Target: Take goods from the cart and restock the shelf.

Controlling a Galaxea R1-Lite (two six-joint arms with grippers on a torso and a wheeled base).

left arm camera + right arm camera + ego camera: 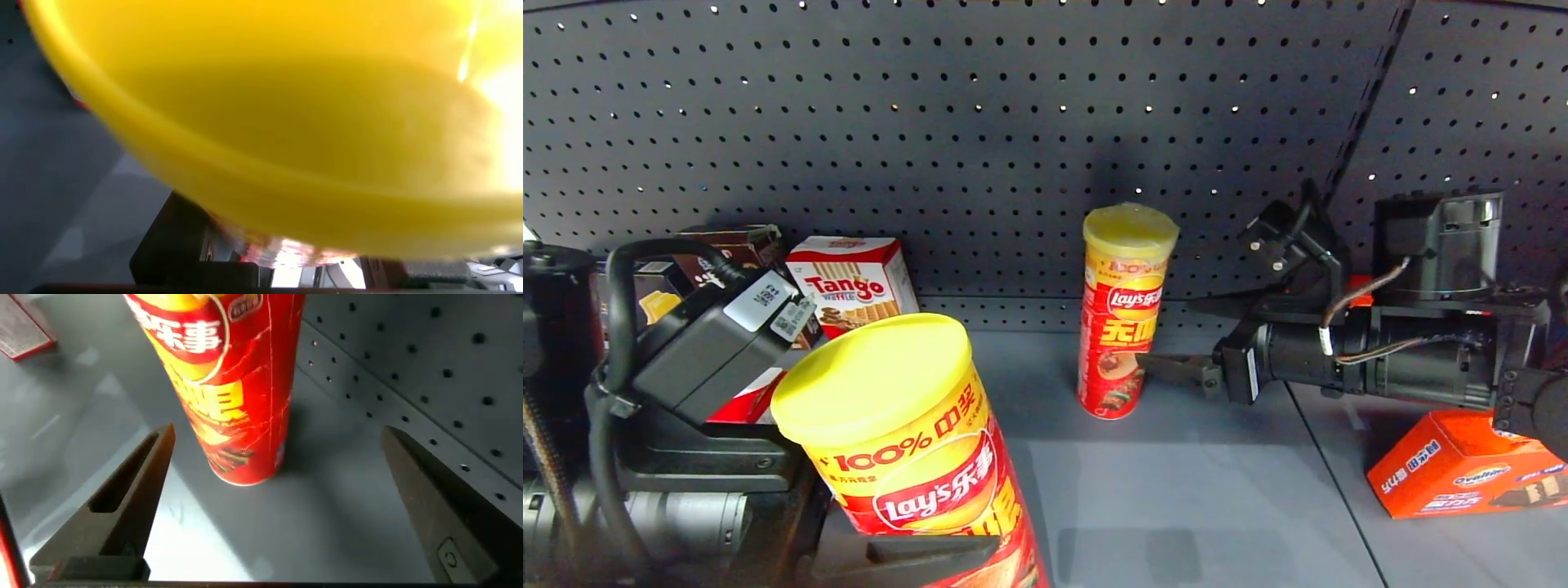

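Left tool [907, 551], at the lower left of the head view, is clamped low on the held can [907, 441], which tilts. Your right tool [1192, 339], right of centre, is spread wide just beside the standing can [1123, 318] on the shelf [1217, 506], not touching it.

Left wrist view: the held can's yellow lid [286, 122] sits close up.

Right wrist view: the right tool [278, 531] gapes, with the standing can [229, 384] just ahead.

You should expect light, stiff but dentable, glossy, tippy tubes. Grip mid-body, gently.

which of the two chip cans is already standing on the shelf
The far can, upright on the shelf before the open right gripper. The near can is held by the left gripper.
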